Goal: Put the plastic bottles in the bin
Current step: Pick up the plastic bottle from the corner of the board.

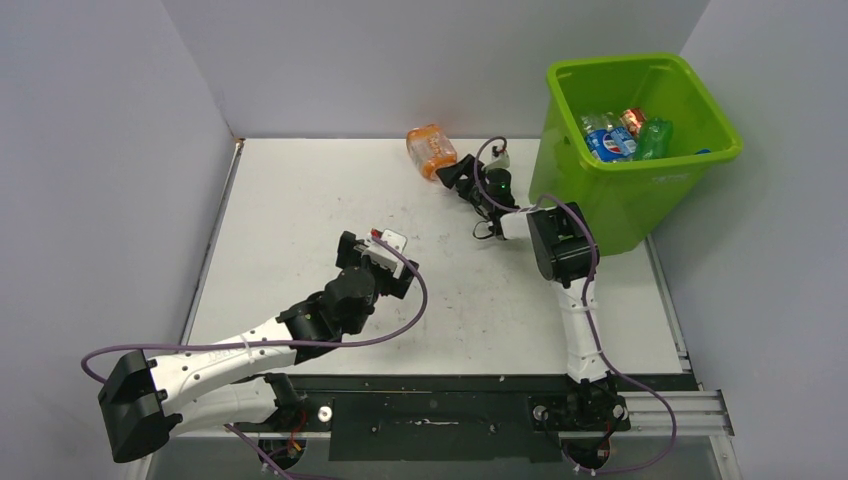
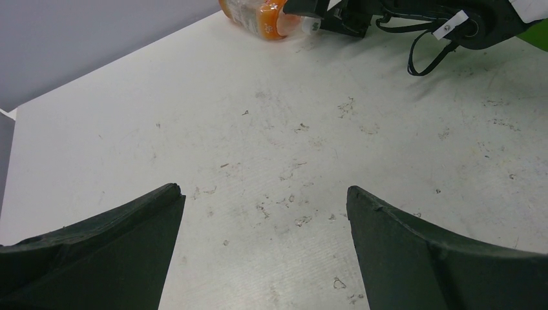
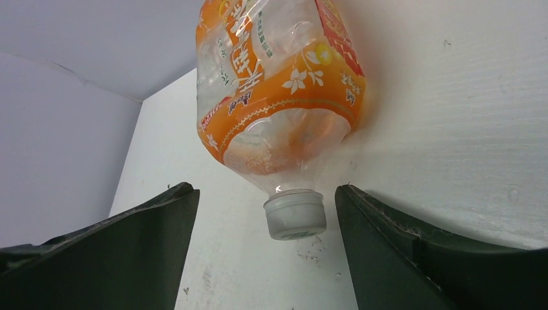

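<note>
Scuffed white bench, grey walls. Green bin far right holds bottles. Right claw, released, flanks an orange-labelled bottle at its cap; left claw released, mid-bench.

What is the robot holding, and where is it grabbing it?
Nothing yet. The right gripper is open around the white cap of the orange bottle, not touching it. The left gripper is open and empty.
</note>
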`<state>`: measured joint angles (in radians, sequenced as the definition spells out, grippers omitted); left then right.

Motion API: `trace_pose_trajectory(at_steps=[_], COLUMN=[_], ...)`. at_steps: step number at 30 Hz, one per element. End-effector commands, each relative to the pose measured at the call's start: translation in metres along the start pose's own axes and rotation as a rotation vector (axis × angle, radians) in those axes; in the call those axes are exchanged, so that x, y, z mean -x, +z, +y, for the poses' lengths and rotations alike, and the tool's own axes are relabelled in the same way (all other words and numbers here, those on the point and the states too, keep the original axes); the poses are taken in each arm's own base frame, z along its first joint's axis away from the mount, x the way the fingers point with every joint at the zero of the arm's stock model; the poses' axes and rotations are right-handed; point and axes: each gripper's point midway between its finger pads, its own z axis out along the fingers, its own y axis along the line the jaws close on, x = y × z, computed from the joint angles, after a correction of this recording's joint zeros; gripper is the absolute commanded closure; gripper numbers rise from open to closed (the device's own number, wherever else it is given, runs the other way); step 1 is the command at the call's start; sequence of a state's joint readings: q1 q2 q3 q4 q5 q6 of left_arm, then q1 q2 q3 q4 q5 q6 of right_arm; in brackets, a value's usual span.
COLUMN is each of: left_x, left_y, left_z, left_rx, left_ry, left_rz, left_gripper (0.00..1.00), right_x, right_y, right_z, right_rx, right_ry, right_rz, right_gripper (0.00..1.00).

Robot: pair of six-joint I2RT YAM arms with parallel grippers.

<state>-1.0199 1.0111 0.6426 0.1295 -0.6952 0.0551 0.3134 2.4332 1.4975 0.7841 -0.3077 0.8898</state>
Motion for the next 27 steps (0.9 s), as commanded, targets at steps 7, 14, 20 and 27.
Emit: trace_pose_trajectory(at_steps=[7,14,20,27], left_x=[0.034,0.033,0.034,0.058], left_y=[-0.005,-0.005,-0.006,-0.024], left_z=[-0.001,0.000,0.001,0.042], left_rx=[-0.017,-0.013,-0.009,0.142], left_ry=[-0.069,-0.068,-0.066,-0.077], left_rz=[-0.069,-0.068,-0.081,-0.181], left_gripper=[0.04,0.03,0.04,0.04], right_x=[-0.015,-0.016,-0.008,0.019], right_y=[0.001,0.003,-0.001,-0.040], right_z=[0.004,0.002,0.020,0.111], right_rx=[-0.009,-0.014,0.031,0.168], right_ry=[-0.084,-0.083,-0.093,-0.103], right_rz=[0.074,0.079,0.080,0.062], right_gripper=[0.40,0.68,0.95,0.95])
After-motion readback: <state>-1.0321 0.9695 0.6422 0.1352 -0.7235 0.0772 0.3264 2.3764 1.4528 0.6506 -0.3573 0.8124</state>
